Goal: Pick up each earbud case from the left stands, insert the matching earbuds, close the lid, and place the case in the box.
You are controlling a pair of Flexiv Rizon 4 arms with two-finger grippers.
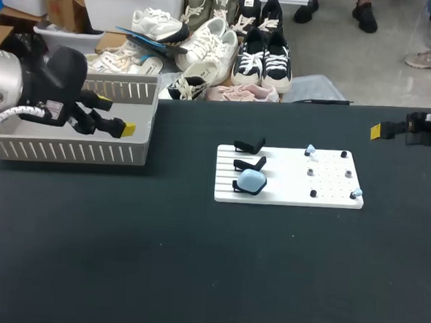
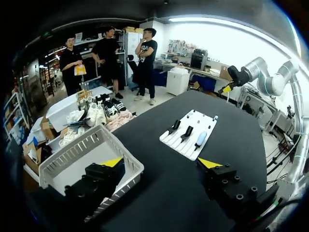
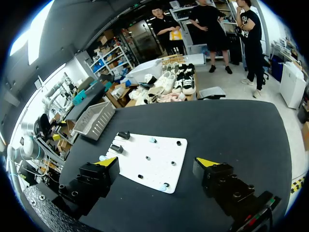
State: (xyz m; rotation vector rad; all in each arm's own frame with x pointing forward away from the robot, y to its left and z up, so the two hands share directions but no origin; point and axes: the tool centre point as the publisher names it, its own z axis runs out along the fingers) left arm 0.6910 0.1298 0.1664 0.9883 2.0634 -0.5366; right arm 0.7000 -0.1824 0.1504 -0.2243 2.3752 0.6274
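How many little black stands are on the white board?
3, in a row at the left of the white board: the far stand and the middle stand are empty; the near stand holds the blue case.

The right hand (image 1: 379, 130) is cut off by the head view's edge, and only one yellow tip shows. The left hand (image 1: 116, 116) covers part of the grey slatted plastic basket's (image 1: 70, 151) inside. The light blue rounded earbud case (image 1: 252, 180) is too small to tell how its lid stands. In the right wrist view it is mostly hidden behind a finger. The two pale blue earbuds (image 1: 310, 149) on the white pegged board (image 1: 286, 197) are mere specks.
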